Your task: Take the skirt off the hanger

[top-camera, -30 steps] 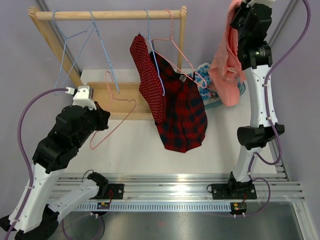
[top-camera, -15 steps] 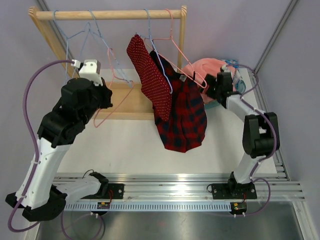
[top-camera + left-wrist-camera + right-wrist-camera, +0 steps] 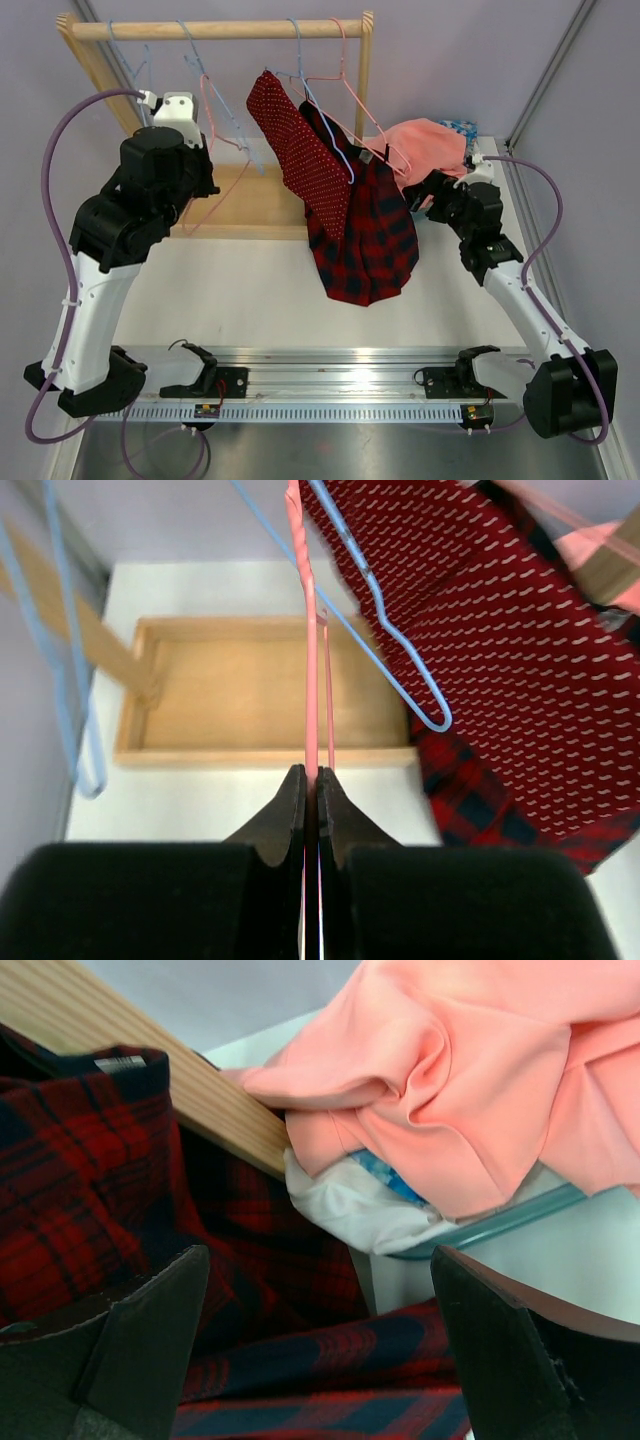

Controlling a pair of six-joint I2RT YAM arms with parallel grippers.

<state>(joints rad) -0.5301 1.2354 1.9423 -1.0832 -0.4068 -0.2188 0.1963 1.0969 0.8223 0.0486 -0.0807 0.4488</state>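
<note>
Salmon skirt (image 3: 432, 138) lies crumpled at the far right of the counter (image 3: 250, 290), on no hanger at all, heaped on a pile beside the rack's right post. From above you see it as one soft mound with a blue patterned scrap (image 3: 462, 126) peeking out behind it. The right wrist view gives you what the overhead cannot: the skirt (image 3: 470, 1080) folds over a white cloth (image 3: 340, 1210), and a teal tray rim (image 3: 520, 1215) runs under the pile.

Your right gripper (image 3: 318, 1260) sits low, just in front of that pile, jaws spread wide with nothing between them. A red plaid garment (image 3: 90, 1190) fills the left of its view, against a wooden bar of the rack (image 3: 150, 1070).

From above, that plaid garment (image 3: 375, 240) hangs from the rail (image 3: 220, 30) at centre, with a red dotted garment (image 3: 300, 160) draped in front of it to the left.

Your left gripper (image 3: 311, 775) is up at the left of the rack. Only its wrist camera shows the grip: the jaws are pressed together on the thin wire of a bare pink hanger (image 3: 309, 660), which runs straight up out of frame. A blue hanger (image 3: 390, 630) crosses beside it against the dotted cloth, and the rack's wooden base tray (image 3: 250, 700) lies below.
</note>
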